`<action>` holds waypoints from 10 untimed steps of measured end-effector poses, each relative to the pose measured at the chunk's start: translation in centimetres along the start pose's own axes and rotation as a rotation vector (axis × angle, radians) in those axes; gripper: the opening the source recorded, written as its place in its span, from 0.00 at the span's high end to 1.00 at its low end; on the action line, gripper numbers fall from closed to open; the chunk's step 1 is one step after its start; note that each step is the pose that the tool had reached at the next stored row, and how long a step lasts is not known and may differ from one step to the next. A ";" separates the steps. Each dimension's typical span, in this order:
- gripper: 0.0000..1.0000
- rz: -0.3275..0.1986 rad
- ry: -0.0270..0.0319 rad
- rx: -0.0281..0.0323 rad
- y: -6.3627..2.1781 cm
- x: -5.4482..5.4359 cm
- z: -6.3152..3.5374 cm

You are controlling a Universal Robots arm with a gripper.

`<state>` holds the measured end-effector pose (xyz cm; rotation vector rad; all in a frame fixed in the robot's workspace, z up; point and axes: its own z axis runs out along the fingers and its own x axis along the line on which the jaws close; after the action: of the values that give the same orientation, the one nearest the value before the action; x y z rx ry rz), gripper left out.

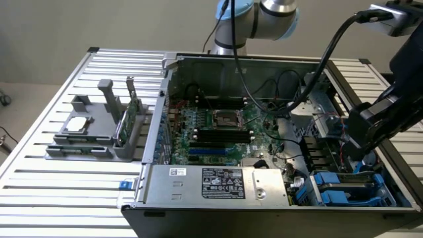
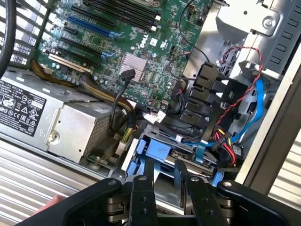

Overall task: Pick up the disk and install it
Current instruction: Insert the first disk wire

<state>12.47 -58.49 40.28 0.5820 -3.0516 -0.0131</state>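
Noted: my gripper (image 2: 164, 165) is matte black, the disk (image 2: 157, 151) silver-grey edged in blue, the motherboard (image 1: 218, 126) green with black and blue slots, the power supply (image 1: 264, 191) grey with a black-and-white label, and the table (image 1: 39, 198), lower left, ribbed silver.

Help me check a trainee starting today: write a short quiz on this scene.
1. True or false: the silver chip lies inside the computer case.
2. The hand hangs nearest: A) the power supply, B) the blue drive carriers, C) the memory slots?
3. Fill in: the green card stands upright in the grey ____ outside the case.
Key: 1 false; 2 B; 3 fixture.
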 end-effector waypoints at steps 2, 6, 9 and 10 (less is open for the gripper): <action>0.68 0.001 0.0000 0.0000 -0.21 -0.5 -0.02; 0.68 0.001 0.0000 0.0001 -0.87 -1.9 -0.06; 0.68 0.001 0.0000 -0.0001 -1.39 -2.9 -0.05; 0.68 0.002 0.0000 0.0000 -1.56 -3.1 -0.04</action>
<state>15.90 -58.80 40.19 0.5797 -3.0520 -0.0131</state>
